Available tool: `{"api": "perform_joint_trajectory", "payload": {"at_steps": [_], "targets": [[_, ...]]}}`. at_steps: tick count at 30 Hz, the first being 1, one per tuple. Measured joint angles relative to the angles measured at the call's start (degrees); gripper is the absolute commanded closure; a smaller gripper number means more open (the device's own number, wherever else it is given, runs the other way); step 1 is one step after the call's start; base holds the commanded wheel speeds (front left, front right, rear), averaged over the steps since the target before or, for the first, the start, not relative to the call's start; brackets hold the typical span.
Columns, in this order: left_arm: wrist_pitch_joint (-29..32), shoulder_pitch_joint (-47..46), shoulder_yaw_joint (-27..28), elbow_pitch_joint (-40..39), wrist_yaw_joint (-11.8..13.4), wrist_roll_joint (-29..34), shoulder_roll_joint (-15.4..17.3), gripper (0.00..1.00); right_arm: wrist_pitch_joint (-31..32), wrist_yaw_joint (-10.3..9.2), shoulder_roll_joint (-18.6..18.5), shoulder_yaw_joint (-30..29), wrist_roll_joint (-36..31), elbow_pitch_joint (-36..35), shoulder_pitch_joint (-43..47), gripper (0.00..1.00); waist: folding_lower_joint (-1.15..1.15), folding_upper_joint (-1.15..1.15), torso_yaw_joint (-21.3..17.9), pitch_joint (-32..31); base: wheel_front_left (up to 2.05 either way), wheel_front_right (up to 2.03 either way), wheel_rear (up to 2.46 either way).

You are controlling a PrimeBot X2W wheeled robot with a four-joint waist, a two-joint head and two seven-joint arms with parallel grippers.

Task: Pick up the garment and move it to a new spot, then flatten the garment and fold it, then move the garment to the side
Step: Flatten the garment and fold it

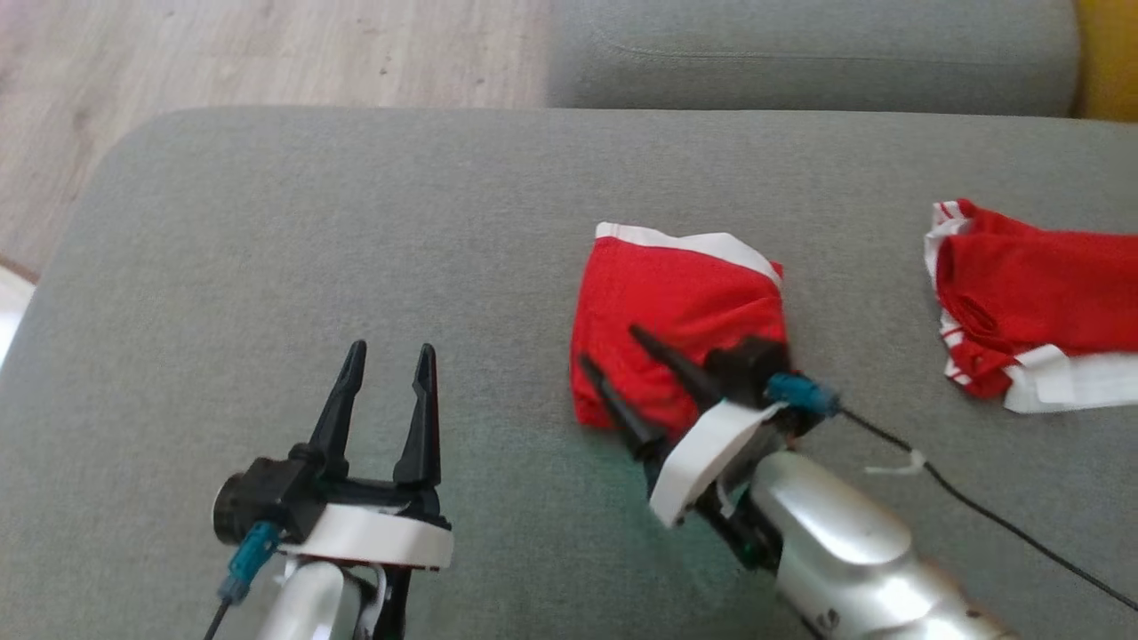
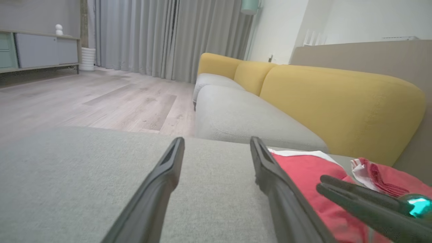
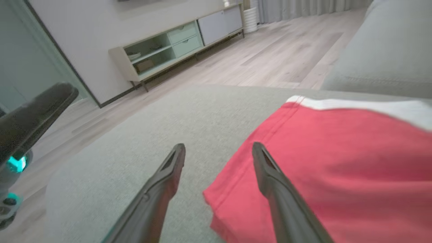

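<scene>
A folded red garment [image 1: 680,320] with a white band along its far edge lies on the grey sofa cushion [image 1: 356,267]. My right gripper [image 1: 609,347] stands open just above the garment's near left corner, one finger over the red cloth and one over the cushion, holding nothing. From the right wrist the garment [image 3: 337,162] spreads right of the open gripper [image 3: 217,150]. My left gripper [image 1: 389,356] is open and empty over bare cushion, well left of the garment. In the left wrist view its open gripper [image 2: 217,143] points along the cushion, the garment [image 2: 303,168] at right.
A second red and white garment [image 1: 1031,302] lies crumpled at the cushion's right edge. A black cable [image 1: 978,507] trails from my right wrist. Wooden floor [image 1: 222,62] lies beyond the cushion's far left edge. Yellow backrests [image 2: 337,101] rise at right.
</scene>
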Motion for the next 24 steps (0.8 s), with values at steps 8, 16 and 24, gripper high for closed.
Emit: {"api": "perform_joint_trajectory", "payload": {"at_steps": [8,16,24], "targets": [[0.0,-0.1,1.6,-2.5,0.1,0.4,0.0,0.0,-0.6,0.0,-3.4,-17.4,-14.9,-8.0,1.7,0.0,0.0,0.0,-2.8,-0.1,0.0,0.0,0.0],[0.0,-0.1,1.5,-4.9,0.3,0.4,0.0,0.0,-0.8,0.0,-2.5,-34.7,-29.3,-21.7,16.2,0.0,0.0,0.0,-5.0,0.4,0.0,0.0,0.0],[0.0,0.0,0.4,-5.4,0.3,0.4,0.0,0.0,-0.8,0.0,0.0,-39.6,-31.3,-26.8,22.0,0.0,0.0,0.0,-5.0,1.4,0.0,0.0,0.0]]}}
